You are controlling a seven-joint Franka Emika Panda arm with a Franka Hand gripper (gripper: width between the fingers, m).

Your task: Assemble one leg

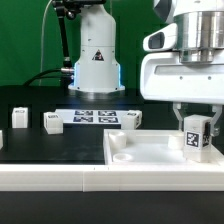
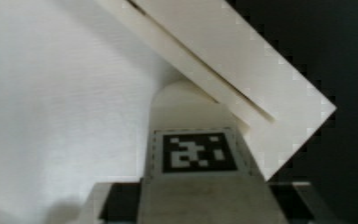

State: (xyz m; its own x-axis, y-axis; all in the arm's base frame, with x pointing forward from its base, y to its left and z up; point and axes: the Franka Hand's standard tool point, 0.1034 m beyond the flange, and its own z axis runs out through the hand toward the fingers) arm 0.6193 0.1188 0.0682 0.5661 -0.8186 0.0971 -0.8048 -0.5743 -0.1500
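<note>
Leg [image 1: 194,138] in tool [image 1: 193,122] over tray [image 1: 150,152]

The arm's base [image 1: 95,52] is a glossy white, rounded column that widens toward its foot, where a band of blue light glows around it. A black triangular warning mark with a white centre sits on its front. Above it, at about 11 o'clock, a dark joint section and black cables run up out of view; another black cable trails away from the foot toward 9 o'clock. The wrist housing [image 1: 182,70] is a broad, boxy white shell with rounded edges and a grey cylinder rising at 12 o'clock. The pincer [image 1: 194,128] has slim pale fingers; in the wrist view they look dark grey [image 2: 126,202].
</note>
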